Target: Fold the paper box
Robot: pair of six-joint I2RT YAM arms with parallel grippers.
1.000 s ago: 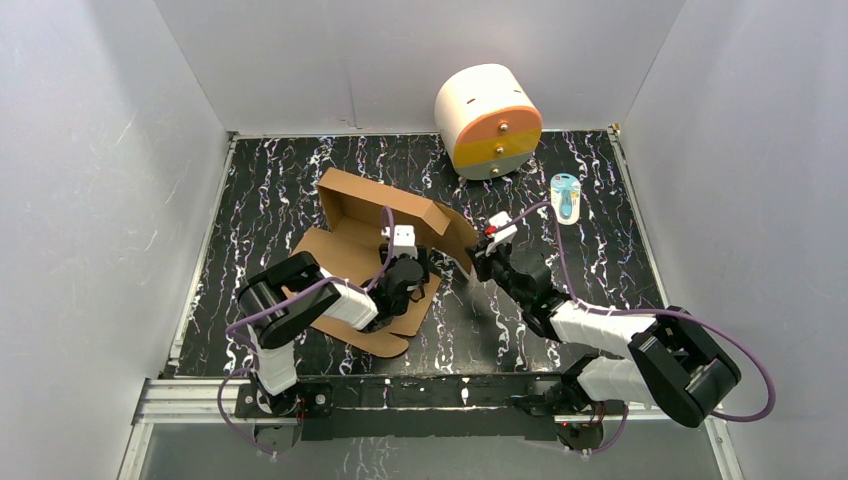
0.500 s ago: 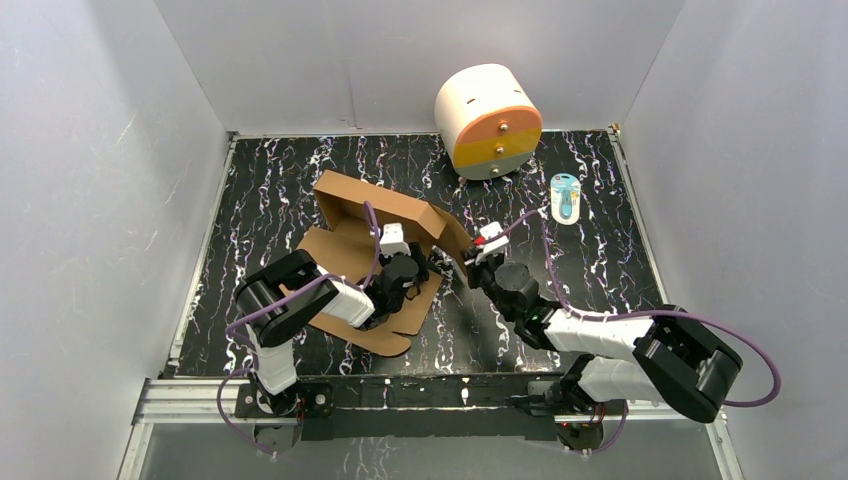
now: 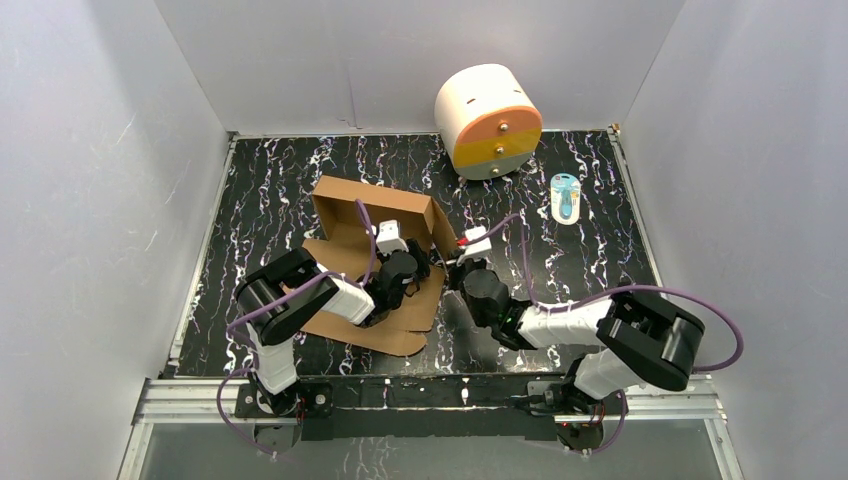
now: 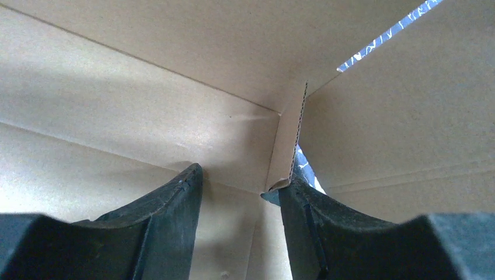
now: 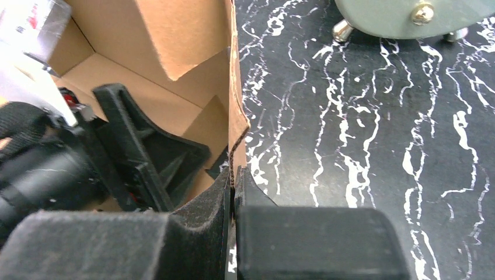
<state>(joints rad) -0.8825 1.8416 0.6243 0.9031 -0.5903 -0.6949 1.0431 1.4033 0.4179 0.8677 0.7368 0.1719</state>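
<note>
Black marbled table [image 3: 600, 260]: your cardboard box [image 3: 340, 195] sits left of and nearer than the white drum [image 3: 487, 120], partly formed. Back and drum-side walls stand. The near panel lies flat, so closing folds remain. Your right gripper [image 5: 233, 175] pinches the drum-side wall. Your left gripper [image 4: 239, 181], half open, holds nothing.

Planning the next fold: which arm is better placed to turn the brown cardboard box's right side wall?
Right, probably: the right pincer is shut on that wall of the brown corrugated cardboard box; the left pincer stands open inside, gripping nothing.
</note>
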